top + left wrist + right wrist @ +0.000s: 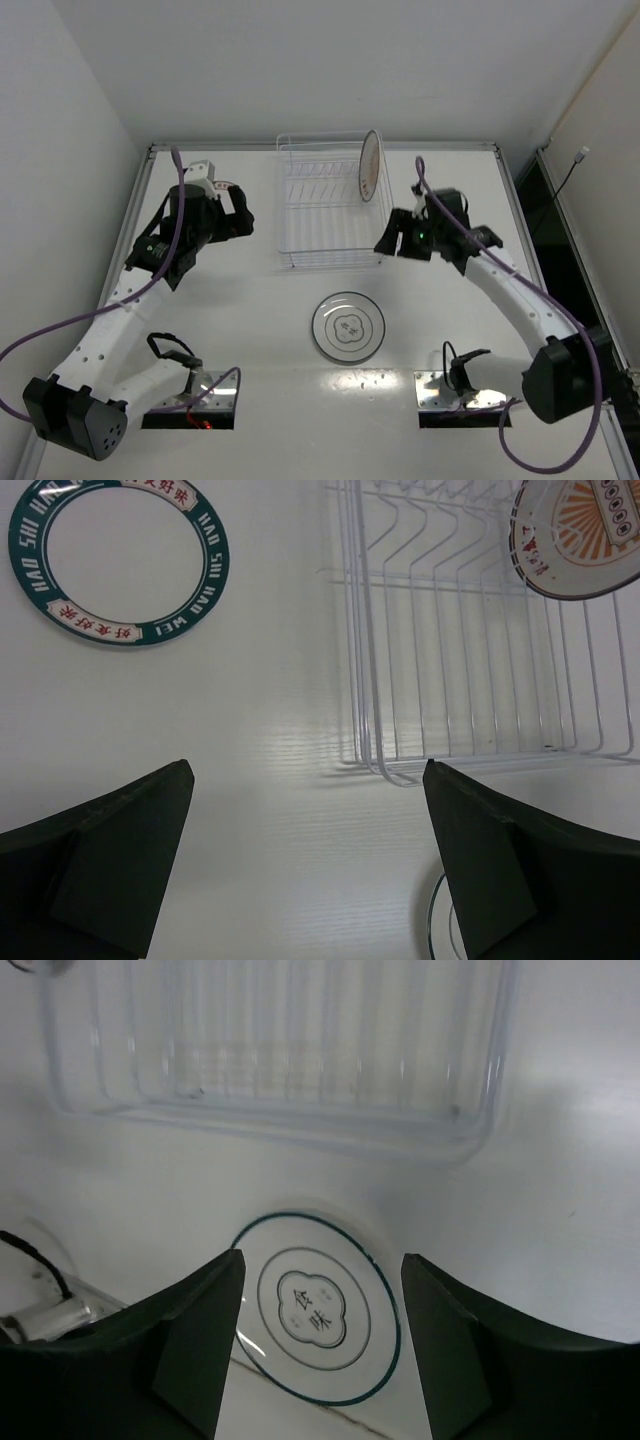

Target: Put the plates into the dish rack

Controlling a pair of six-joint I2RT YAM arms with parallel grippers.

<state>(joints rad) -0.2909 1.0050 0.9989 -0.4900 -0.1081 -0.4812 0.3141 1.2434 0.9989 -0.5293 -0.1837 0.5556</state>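
Two plates still flat on the table, both end effectors spread and empty.

The sunburst plate [370, 165] stands on edge at the right end of the rack [315, 215]. The clover plate [318, 1305] lies flat on the table [250, 330] on the rack's near side, just ahead of and below the right end effector [322, 1260]. That arm is the nearer, and since the plate is round with no long axis, a grasp must come at its rim. The left end effector [308, 780] hovers left of the rack. The green-rimmed plate [120, 565] lies flat beyond it, probably hidden under that arm from above. The table is smooth and white, with room around both plates.
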